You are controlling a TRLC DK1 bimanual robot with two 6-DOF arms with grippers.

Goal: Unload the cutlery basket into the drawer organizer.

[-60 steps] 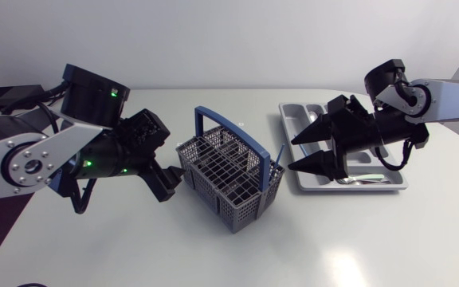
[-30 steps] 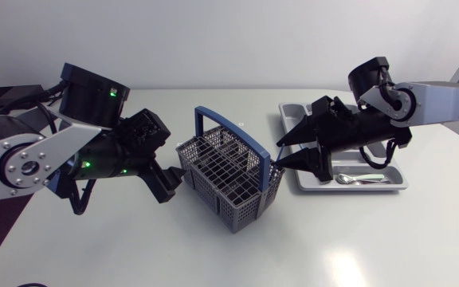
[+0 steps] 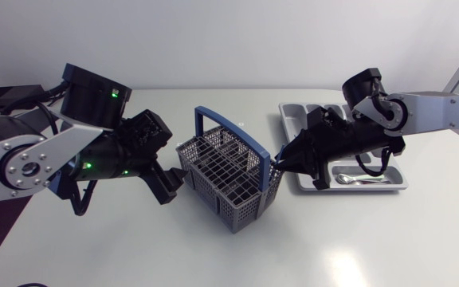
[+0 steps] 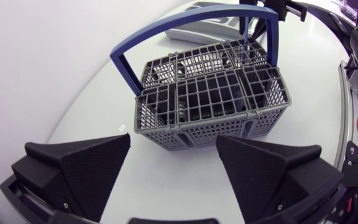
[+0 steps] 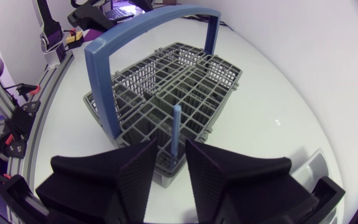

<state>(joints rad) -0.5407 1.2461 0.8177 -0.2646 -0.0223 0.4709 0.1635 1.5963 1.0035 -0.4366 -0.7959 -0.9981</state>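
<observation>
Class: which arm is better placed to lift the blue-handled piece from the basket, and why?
Right. The right hand, partly closed, straddles the upright blue handle at the basket corner beside the tray; the left hand sits open outside the basket's opposite side.

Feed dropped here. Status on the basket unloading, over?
Left tool open, empty, facing basket. Right tool partly closed, straddling blue handle upright in basket. Nothing seen blocking.
</observation>
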